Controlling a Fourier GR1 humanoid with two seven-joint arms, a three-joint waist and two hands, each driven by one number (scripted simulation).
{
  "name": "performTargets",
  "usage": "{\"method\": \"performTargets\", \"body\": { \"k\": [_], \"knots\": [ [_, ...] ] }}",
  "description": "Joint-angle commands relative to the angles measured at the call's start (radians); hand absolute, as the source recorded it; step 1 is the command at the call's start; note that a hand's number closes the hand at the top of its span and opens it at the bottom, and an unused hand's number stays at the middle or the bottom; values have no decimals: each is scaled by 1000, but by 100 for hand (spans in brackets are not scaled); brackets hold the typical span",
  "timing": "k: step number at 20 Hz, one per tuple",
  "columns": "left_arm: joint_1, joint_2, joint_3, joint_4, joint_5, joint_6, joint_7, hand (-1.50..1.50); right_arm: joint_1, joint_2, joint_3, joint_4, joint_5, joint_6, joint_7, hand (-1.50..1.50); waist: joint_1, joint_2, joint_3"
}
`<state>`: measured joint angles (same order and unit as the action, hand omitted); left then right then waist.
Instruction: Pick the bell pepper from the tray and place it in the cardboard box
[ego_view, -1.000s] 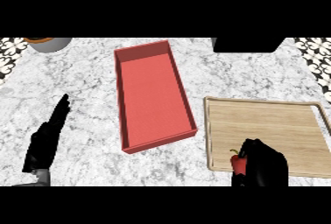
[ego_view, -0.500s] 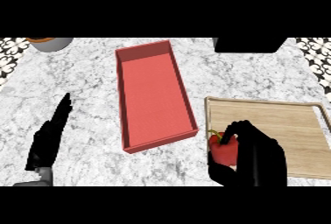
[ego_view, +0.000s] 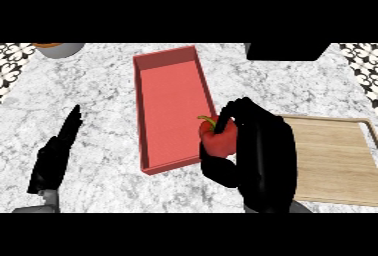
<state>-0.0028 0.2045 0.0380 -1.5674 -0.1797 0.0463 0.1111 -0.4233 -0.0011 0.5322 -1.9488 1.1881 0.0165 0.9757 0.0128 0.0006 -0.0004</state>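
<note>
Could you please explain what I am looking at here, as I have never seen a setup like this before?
This is one view, as from a humanoid robot's head, looking steeply down at a marble kitchen counter. The two black shapes coming in from the lower edge are the robot's hands. The right hand has its fingers curled round a red bell pepper and holds it at the right-hand wall of a long, open red box. To the right of that lies a flat wooden tray. The left hand rests open at the view's left and holds nothing. A grey bowl shows partly at the top left corner.
</note>
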Motion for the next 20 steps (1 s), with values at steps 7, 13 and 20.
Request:
{"method": "performTargets", "body": {
  "k": [7,13,20],
  "knots": [
    [-34,-13,-5,17,-6,-16,-4,0,-436,1,-100,488,-196,-149,81,150,12,3,0],
    [-12,-23,10,61,-7,-9,-60,0,-588,1,-159,728,-344,-178,31,150,11,4,0],
    [-7,-35,-29,1,-23,-18,-27,0,-699,1,-115,1145,-481,-369,-45,150,58,15,-1]
  ]
}}
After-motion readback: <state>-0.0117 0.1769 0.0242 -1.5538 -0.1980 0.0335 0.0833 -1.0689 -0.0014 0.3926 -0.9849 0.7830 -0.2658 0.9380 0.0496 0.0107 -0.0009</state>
